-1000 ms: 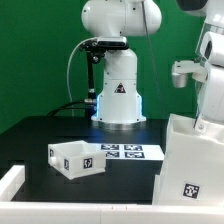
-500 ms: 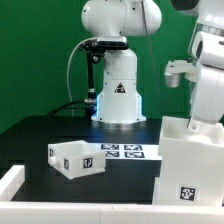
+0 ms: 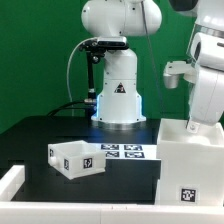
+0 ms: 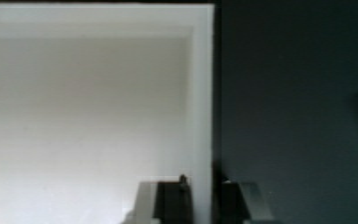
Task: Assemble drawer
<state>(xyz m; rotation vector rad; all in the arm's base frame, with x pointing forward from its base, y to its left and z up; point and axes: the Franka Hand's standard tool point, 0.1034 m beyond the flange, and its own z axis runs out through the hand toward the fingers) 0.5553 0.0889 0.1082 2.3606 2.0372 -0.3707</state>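
Observation:
The drawer [image 3: 75, 158], a small white open-top box with tag markers, sits on the black table at the exterior view's left, far from the arm. My gripper [image 3: 192, 124] is down at the top rear edge of the large white box [image 3: 190, 165] at the exterior view's right. In the wrist view my gripper [image 4: 202, 205] straddles the thin top edge of that box's wall [image 4: 213, 100]. One finger [image 4: 169, 203] is on the white inner side and the other on the dark outer side, closed against the wall.
The marker board [image 3: 126, 152] lies flat between the drawer and the large box. The robot's base [image 3: 118, 95] stands behind it. A white rail [image 3: 12, 183] runs along the table's front left edge.
The arm has moved slightly toward the exterior view's left, its gripper already closed on the large box's top edge a second ago. Over the last half second it has moved slightly, shifting the box with it.

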